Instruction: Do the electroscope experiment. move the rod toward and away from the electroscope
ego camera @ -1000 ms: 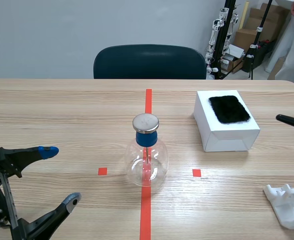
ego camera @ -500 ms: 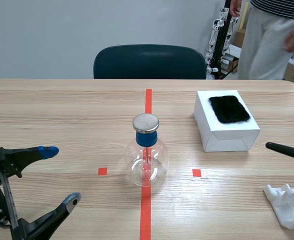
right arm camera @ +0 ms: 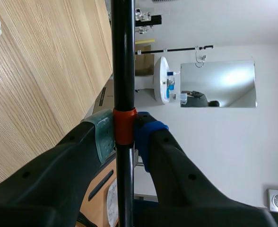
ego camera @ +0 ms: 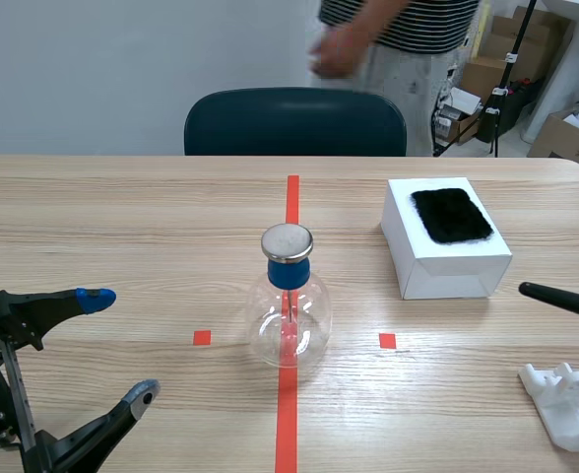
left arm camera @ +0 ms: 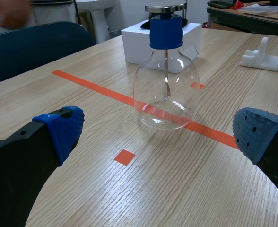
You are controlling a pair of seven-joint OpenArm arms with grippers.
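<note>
Low at the scene view's left, the left gripper point(ego camera: 120, 345) is held wide open, well apart from the electroscope point(ego camera: 289, 315) on the tape line point(ego camera: 290, 202); only the tip of the rod point(ego camera: 560, 299) is seen at the right. In the left wrist view, its round glass body, blue stopper and metal disc are shown ahead. Only in the right wrist view is the right gripper point(right arm camera: 125, 135) seen, clamped on the rod's orange band.

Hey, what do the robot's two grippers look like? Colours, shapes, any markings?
Both are matte black, each with two thick, tapering fingers. The left gripper has dotted blue pads at its fingertips, and the left arm behind it is an angular black frame. The right gripper has one grey-green pad and one blue pad. No lettering shows.
</note>
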